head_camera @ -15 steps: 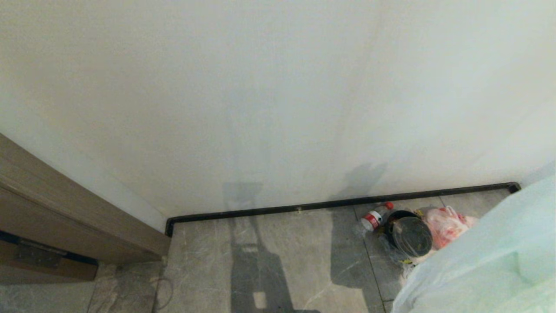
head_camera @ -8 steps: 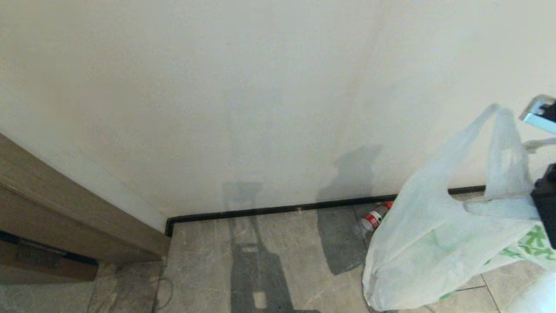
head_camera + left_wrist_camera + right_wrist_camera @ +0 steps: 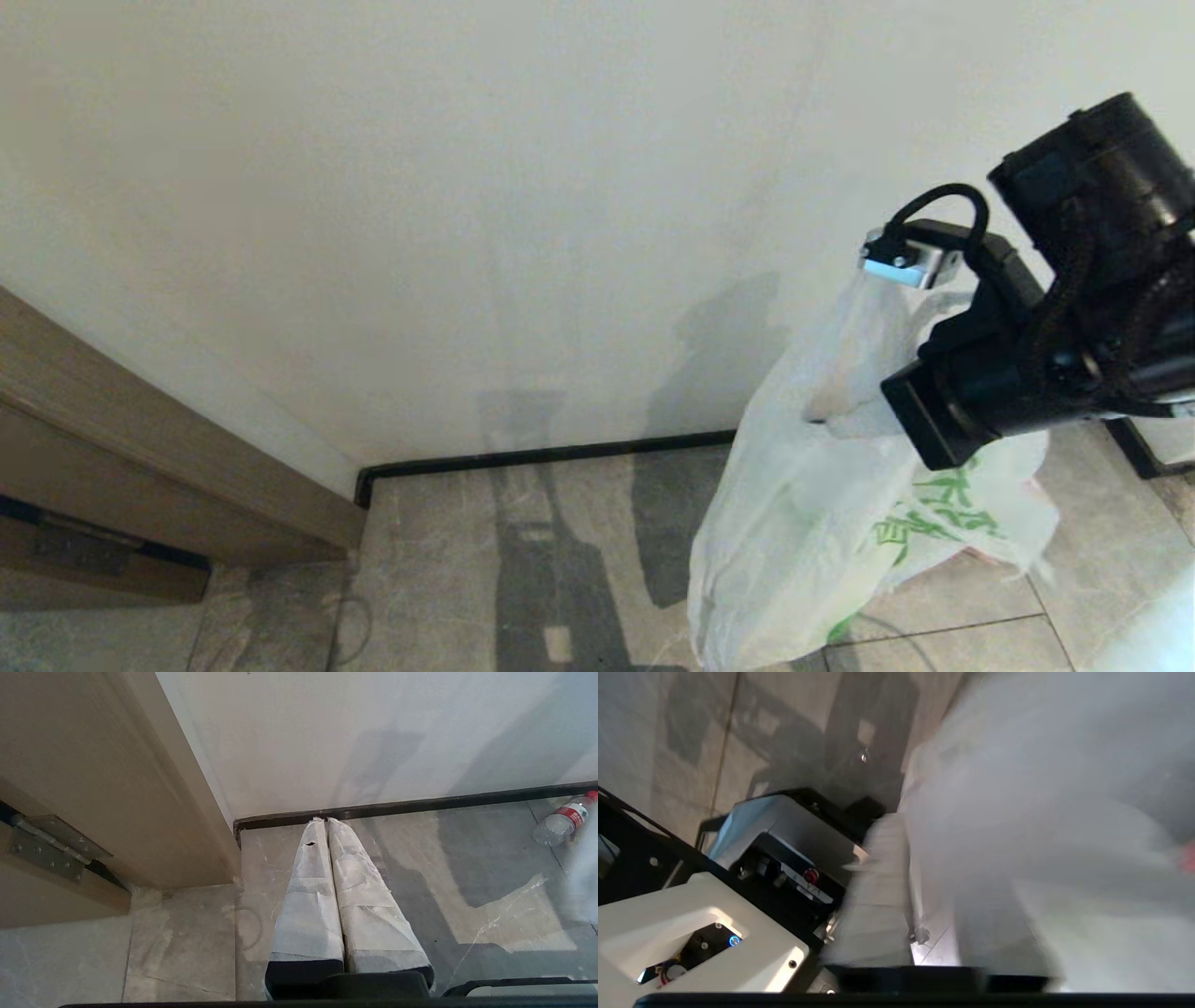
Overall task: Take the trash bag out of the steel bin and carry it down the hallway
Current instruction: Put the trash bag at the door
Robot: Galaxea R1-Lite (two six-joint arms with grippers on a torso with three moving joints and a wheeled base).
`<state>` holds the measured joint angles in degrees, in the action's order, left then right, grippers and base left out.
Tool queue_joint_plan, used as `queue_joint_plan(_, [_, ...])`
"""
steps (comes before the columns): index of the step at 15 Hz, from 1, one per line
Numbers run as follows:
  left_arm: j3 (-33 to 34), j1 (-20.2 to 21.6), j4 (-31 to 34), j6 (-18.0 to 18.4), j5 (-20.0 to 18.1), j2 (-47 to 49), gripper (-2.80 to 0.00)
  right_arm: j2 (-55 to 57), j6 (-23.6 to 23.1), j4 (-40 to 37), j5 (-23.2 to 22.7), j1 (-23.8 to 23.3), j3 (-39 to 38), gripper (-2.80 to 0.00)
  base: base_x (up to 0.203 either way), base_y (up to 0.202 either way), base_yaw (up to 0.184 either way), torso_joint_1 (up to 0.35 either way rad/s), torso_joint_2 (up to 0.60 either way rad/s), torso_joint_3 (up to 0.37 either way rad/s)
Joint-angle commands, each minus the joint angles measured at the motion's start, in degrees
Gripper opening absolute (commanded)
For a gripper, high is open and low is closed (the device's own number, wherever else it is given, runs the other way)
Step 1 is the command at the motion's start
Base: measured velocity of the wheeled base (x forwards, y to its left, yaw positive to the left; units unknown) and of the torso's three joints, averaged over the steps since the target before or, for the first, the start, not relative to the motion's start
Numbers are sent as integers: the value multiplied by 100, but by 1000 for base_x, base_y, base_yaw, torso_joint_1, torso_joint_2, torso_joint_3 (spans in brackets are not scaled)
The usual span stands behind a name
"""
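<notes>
Trash bag (image 3: 822,523), thin translucent white with green printed characters: hanging at the right of the head view, partly behind the black right arm (image 3: 1074,355), one loop handle drawn up towards the wrist, lower end down by the hallway floor (image 3: 448,560) (whether touching the tiles or just above them, cannot tell). Right hand (image 3: 903,826): seen in the head view; in its own wrist view, one taped finger (image 3: 878,882) showing, the rest veiled by blurred plastic pressed alongside; apart, together or clamped on the bag, cannot tell. Left hand (image 3: 325,820): parked low over the tiles, taped fingers together and empty, tips pointing at the black skirting (image 3: 420,805). Beside it, a tan door frame (image 3: 140,788) with a metal hinge (image 3: 46,847). Plastic water bottle (image 3: 563,819) with a red label: lying on the floor near the skirting. White wall (image 3: 467,187) behind, crossed by grey shadows.
</notes>
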<state>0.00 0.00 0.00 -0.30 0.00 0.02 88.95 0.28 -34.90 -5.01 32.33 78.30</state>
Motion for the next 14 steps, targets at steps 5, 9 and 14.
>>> queue_joint_plan(5, [0,0,0,-5,0,6,-280,516,287,51,79,283,203,0,0,0,0,0,0,0])
queue_joint_plan(9, [0,0,0,-5,0,6,-280,-263,809,7,100,270,68,-48,0,0,0,0,0,0])
queue_joint_plan(14, [0,0,0,-5,0,6,-280,-2385,1744,-129,688,90,-696,-280,0,0,0,0,0,0])
